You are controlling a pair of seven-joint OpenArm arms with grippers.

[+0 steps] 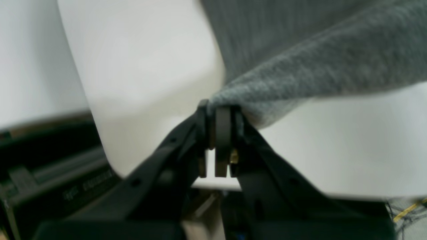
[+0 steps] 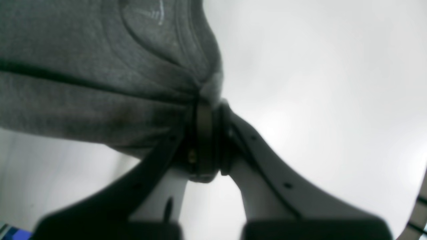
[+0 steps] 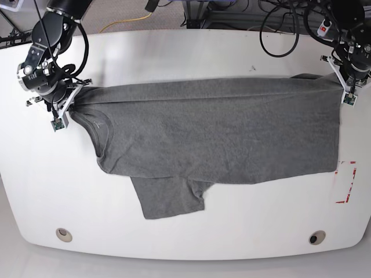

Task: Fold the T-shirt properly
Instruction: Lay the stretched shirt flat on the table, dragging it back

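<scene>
The T-shirt [image 3: 220, 130] lies stretched sideways across the middle of the white table [image 3: 191, 231], its long axis running left to right in the base view, with 1 sleeve poking out toward the lower centre of the frame. Both arms hold it by its far edge. The right gripper [image 3: 72, 95], at the left of the base view, is clamped tight on the cloth by the collar end. In its own wrist view the jaws are pinched together on a bunched fold, with the neckline curving just above. The left gripper [image 3: 346, 87], at the far right of the base view, is likewise closed on the hem corner; its wrist view shows the grey knit [image 1: 300, 66] pulled taut out of the jaws toward the upper right.

So the shirt hangs from 2 pinch points along 1 edge, and the rest of it trails toward the near side of the table. I'd judge the coming move turns on letting go of that held edge, both arms together, so the shirt lies flat on the table.

The tabletop is smooth and bare around the shirt, with red tape marks [image 3: 346, 182] at the right. Cables [image 3: 278, 35] run behind the table's far edge.
</scene>
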